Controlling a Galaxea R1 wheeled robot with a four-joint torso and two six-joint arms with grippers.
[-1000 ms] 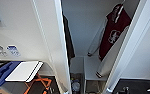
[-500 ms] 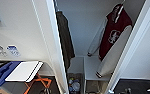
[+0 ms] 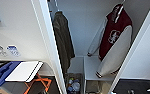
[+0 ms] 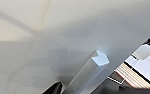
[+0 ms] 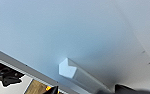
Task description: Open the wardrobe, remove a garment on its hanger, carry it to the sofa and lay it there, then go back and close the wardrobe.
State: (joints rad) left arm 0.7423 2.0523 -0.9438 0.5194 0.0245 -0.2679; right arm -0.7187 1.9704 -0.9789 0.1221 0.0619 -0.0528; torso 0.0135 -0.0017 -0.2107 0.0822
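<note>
Wardrobe (image 3: pixel 91 37) doors stand wide open in the head view, the left door (image 3: pixel 47 45) edge-on near centre and the right door (image 3: pixel 146 55) at 3 o'clock. Inside, the jacket (image 3: pixel 116 37) hangs at 1 o'clock, its white sleeves drooping to a low shelf (image 3: pixel 91 67); its hanger is too hidden at the collar to make out. An olive coat (image 3: pixel 62 40) hangs at 11 o'clock. A bin (image 3: pixel 73 83) of small items sits on the wardrobe floor at 6 o'clock. Each wrist view looks along a silver handle (image 4: pixel 91 72) (image 5: pixel 78 75) on a white door panel. Both claws are open.
</note>
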